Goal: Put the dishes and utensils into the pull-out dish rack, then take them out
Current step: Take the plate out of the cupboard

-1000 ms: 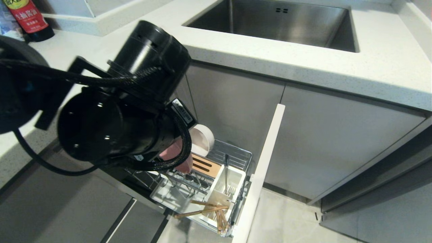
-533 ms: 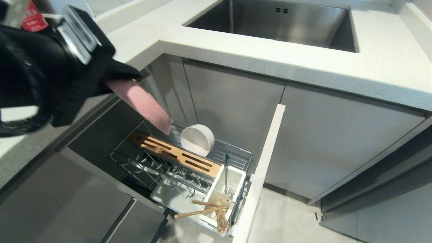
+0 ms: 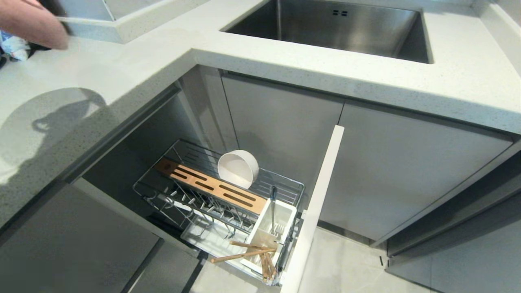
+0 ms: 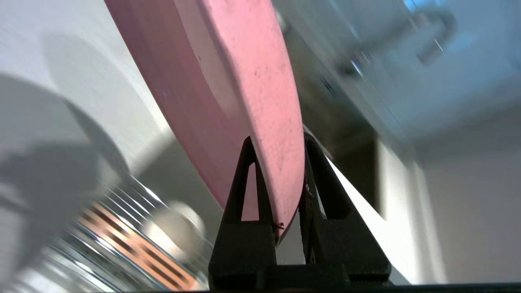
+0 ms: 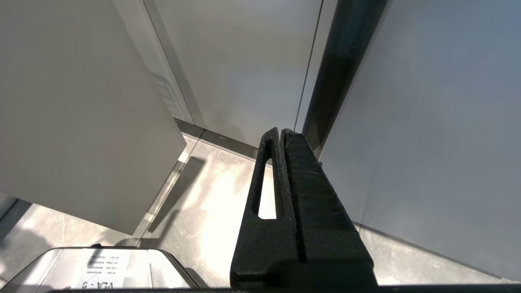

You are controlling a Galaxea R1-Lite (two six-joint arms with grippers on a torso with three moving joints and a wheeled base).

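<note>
The left tool (image 4: 276,142) is clenched on the rim of the big pink plate (image 4: 228,81). Its two black fingers (image 4: 244,179) pinch the edge from both sides, and the plate sticks out on its edge past them. In the head view only a bit of the pink plate (image 3: 32,22) shows, up at about 10 o'clock, above the pale speckled surface (image 3: 122,69) and well apart from the rack. A dark round shadow lies on the surface under it.

The pull-out dish rack (image 3: 195,195) is drawn out below the surface, at about 6 o'clock. The small cream bowl (image 3: 238,168) stands on its side at the back of the rack, just behind the slotted wooden strip (image 3: 211,190). The white utensil caddy (image 3: 272,228) sits at the front end, next to the narrow cabinet front (image 3: 317,203). The silver fork (image 3: 273,207) stands upright in the caddy. The wooden chopsticks (image 3: 244,254) lie across the caddy's front part and poke out over its edge. The left wrist view is blurry, but the striped brown thing near the bottom is probably the wooden strip.

The steel sink (image 3: 338,28) is at 12 o'clock.

The right tool (image 5: 281,136) is clenched with nothing in it. It hangs low beside grey cabinet doors, above the floor (image 5: 211,203).
</note>
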